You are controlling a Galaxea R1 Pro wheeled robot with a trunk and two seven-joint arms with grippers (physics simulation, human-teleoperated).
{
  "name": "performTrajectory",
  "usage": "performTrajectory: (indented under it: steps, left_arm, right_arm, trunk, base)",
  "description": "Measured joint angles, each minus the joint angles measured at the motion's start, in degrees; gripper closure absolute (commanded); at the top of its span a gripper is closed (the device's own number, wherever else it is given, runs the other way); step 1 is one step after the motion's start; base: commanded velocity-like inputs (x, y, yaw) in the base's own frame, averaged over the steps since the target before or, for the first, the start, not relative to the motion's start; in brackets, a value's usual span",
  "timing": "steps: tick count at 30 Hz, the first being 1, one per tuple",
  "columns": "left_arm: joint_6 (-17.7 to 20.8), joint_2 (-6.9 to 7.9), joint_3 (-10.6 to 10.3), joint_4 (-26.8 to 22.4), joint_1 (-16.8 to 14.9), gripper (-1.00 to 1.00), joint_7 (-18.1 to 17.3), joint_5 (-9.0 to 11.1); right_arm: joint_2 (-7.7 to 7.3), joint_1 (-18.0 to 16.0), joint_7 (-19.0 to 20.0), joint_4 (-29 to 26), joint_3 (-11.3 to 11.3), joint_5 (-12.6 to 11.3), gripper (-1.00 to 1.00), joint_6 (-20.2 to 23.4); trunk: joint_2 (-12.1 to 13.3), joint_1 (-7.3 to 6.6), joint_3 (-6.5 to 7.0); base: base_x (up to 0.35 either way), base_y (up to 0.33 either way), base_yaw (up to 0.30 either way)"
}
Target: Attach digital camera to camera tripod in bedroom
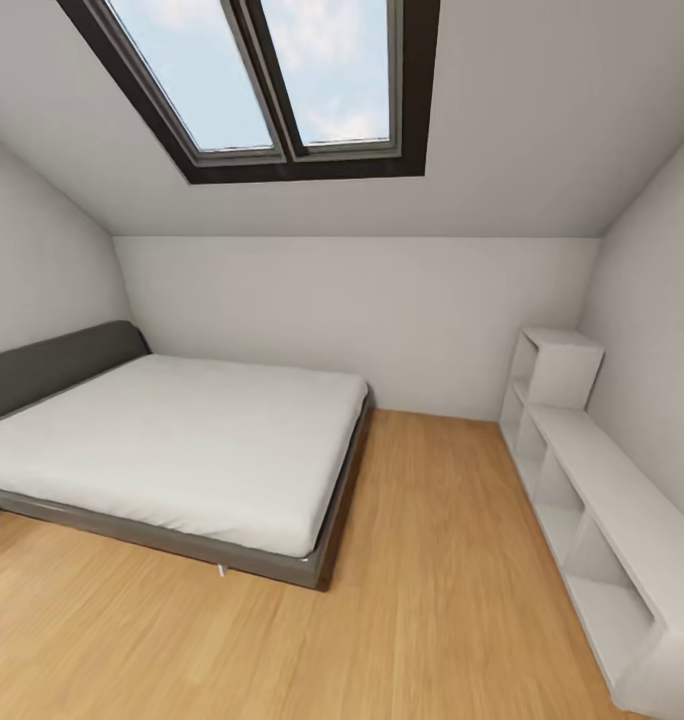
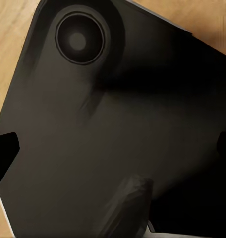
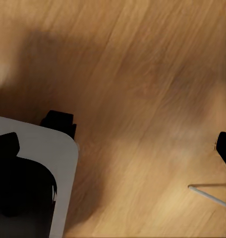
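Observation:
The bedroom lies ahead in the head view: pale grey walls, a light wood floor (image 1: 432, 560) and a grey bed (image 1: 182, 450) with a white mattress at the left. The digital camera is most likely in the left wrist view; the camera tripod is not clearly seen. My left gripper (image 2: 114, 146) is open, its dark fingertips (image 2: 4, 151) far apart over a large black surface (image 2: 108, 124) with a round ring; that surface is most likely the digital camera. My right gripper (image 3: 115, 146) is open and empty above bare wood floor (image 3: 142, 74).
A low white open shelf unit (image 1: 592, 500) runs along the right wall. A dark-framed skylight (image 1: 272, 80) sits in the sloped ceiling. Open floor stretches between bed and shelf. A pale grey panel (image 3: 48, 163) with a black wheel (image 3: 59, 122) is in the right wrist view.

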Motion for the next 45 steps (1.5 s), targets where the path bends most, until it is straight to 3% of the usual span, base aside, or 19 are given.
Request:
performTrajectory:
  steps: [37,45]
  left_arm:
    - [0.0,-0.61,-0.19,0.08,-0.04,-1.0,0.32,-0.16]
    - [-0.02,-0.56,-0.16,0.08,-0.03,-1.0,0.32,-0.1]
  right_arm:
    - [-0.04,0.0,-0.54,0.0,-0.03,-0.08,-1.0,0.32]
    - [0.0,0.0,-0.58,0.0,0.02,-0.02,-1.0,0.45]
  trunk:
    - [0.0,0.0,0.0]
    - [0.0,0.01,0.0]
  base:
    - [0.261,-0.153,0.003]
    - [0.232,-0.156,0.186]
